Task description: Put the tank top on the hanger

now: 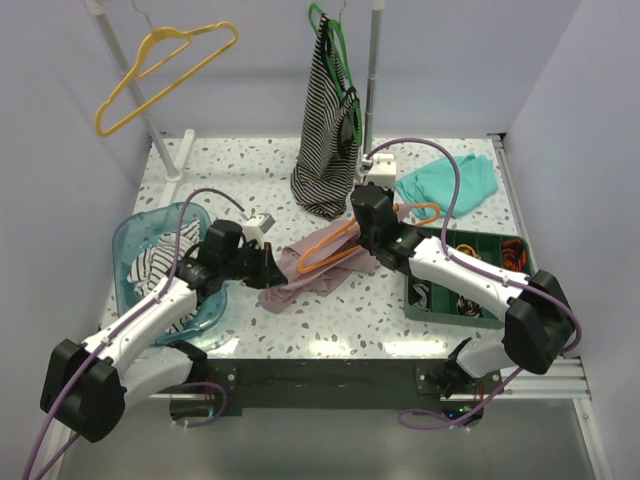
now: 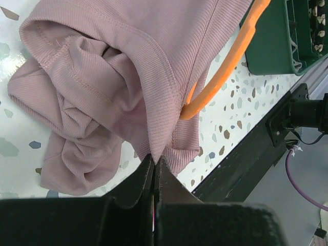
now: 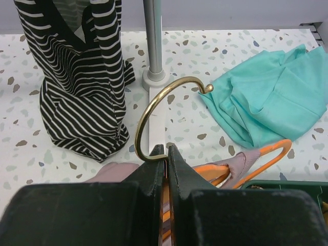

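Observation:
The dusty pink tank top (image 1: 310,268) lies bunched on the table between the arms; it fills the left wrist view (image 2: 102,77). The orange hanger (image 1: 335,250) is threaded partly inside it, one arm poking out (image 2: 225,66). My left gripper (image 1: 268,262) is shut on the tank top's hem (image 2: 154,156). My right gripper (image 1: 368,232) is shut on the hanger at the base of its brass hook (image 3: 159,110); an orange arm with a pink strap over it shows to the right (image 3: 256,161).
A striped top (image 1: 330,130) hangs on a green hanger at the back centre by a rack pole (image 3: 152,41). A teal cloth (image 1: 450,185) lies back right. A green tray (image 1: 480,275) sits right, a blue basket (image 1: 165,260) left, a yellow hanger (image 1: 160,70) back left.

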`<control>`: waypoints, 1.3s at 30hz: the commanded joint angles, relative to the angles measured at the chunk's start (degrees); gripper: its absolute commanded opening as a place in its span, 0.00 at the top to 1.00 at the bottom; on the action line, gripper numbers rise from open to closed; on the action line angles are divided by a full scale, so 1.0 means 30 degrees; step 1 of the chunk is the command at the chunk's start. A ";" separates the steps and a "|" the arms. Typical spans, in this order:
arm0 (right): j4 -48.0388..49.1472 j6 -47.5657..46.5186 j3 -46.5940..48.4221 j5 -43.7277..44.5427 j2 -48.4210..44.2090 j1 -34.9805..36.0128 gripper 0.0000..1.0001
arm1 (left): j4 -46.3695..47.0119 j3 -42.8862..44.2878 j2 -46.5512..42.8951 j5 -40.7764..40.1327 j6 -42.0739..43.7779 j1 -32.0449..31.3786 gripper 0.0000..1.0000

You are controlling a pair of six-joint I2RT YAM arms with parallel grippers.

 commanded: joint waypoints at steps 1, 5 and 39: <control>0.1475 -0.0032 0.0256 0.1507 -0.0319 -0.0335 1.00 | -0.1053 0.0776 -0.0630 0.0043 -0.0130 0.0170 1.00; 0.1417 0.0378 -0.0124 0.1127 -0.0641 -0.0335 1.00 | -0.0588 0.1653 -0.1010 -0.0074 -0.1095 0.0257 1.00; 0.0011 -0.1352 0.5089 0.2094 -0.0817 0.0748 1.00 | 0.4013 0.3590 -0.3413 -0.0247 -0.8567 0.0756 1.00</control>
